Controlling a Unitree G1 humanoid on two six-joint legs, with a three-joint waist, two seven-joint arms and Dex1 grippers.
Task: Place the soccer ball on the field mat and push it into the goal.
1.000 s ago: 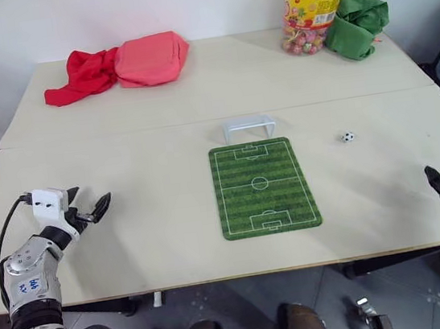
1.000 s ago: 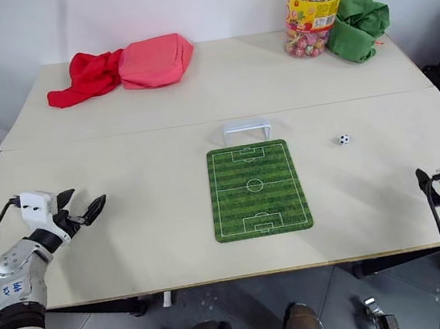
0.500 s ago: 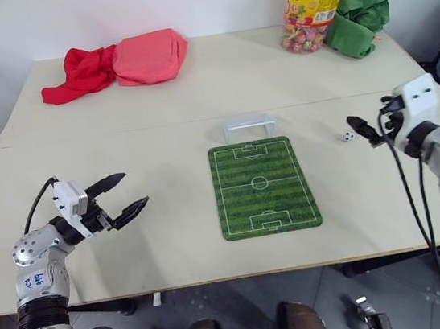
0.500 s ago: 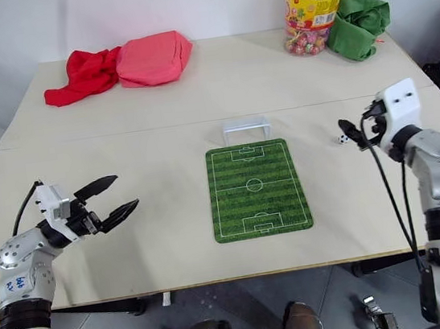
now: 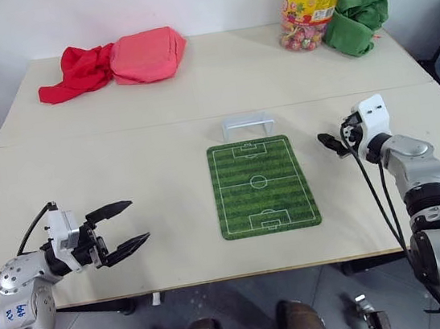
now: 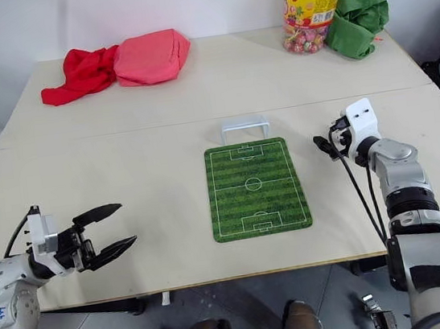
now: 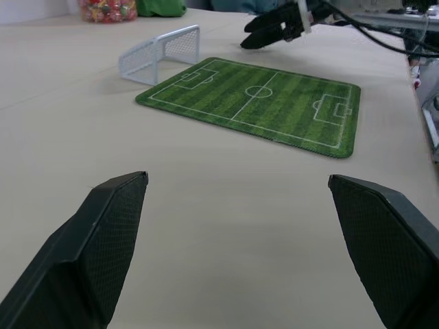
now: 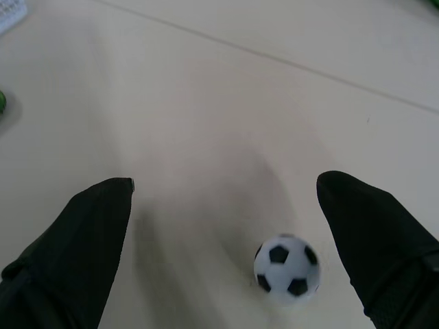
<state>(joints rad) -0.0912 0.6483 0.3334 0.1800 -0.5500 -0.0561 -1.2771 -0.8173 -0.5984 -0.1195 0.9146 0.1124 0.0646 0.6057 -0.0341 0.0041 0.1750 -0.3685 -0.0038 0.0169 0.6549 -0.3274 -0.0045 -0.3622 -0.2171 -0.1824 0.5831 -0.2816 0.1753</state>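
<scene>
Two head views first: the right pincer (image 6: 325, 147) hangs spread wide just right of the field mat (image 6: 256, 189), the goal (image 6: 245, 129) sits at the mat's far end, and the left pincer (image 5: 121, 226) is released and empty, well off to the left. Right wrist view has the soccer ball (image 8: 287, 269) on the bare table (image 8: 206, 103) between the fingertips (image 8: 96, 226), nearer one of them. Looks tiny, light, hard and rolly, so I'd pinch it square across the middle, gently.

blue scrawl on left forearm (image 5: 13, 309), unreadable
</scene>
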